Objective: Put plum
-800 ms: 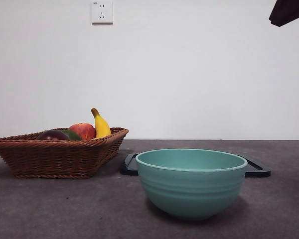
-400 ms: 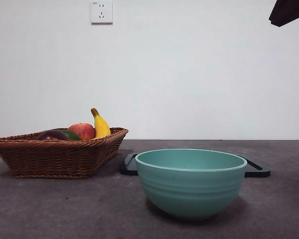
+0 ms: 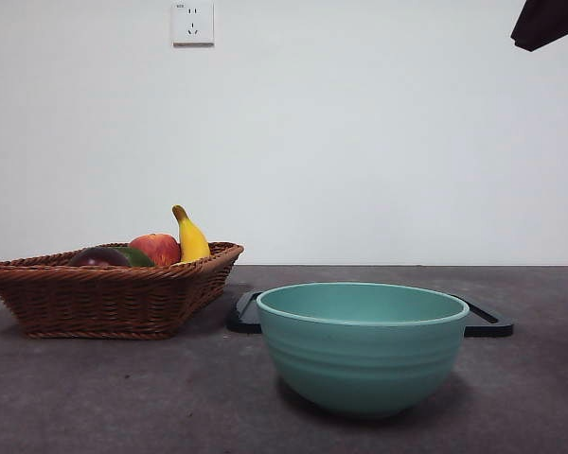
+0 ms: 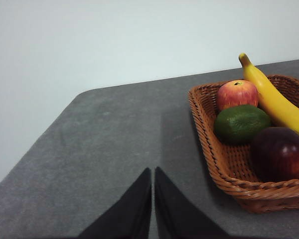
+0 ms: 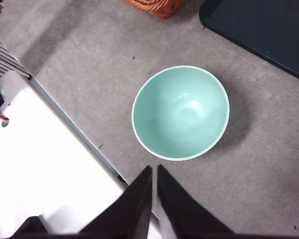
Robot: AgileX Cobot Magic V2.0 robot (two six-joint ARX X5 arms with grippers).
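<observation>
The dark maroon plum (image 4: 280, 152) lies in the wicker basket (image 4: 215, 154), beside a dark green fruit (image 4: 240, 123), a red-orange apple (image 4: 237, 93) and a banana (image 4: 274, 99). In the front view the plum (image 3: 98, 257) just shows over the basket's rim (image 3: 104, 295). My left gripper (image 4: 153, 174) is shut and empty above the bare table, beside the basket. My right gripper (image 5: 154, 172) is shut and empty, high above the table near the teal bowl (image 5: 180, 112). A black arm tip (image 3: 547, 21) shows at the top right corner of the front view.
The teal bowl (image 3: 363, 345) stands at the front centre. A dark flat tray (image 3: 488, 320) lies behind it, also shown in the right wrist view (image 5: 261, 34). The grey table's edge (image 5: 79, 133) runs near the bowl. A wall socket (image 3: 193, 22) is on the wall.
</observation>
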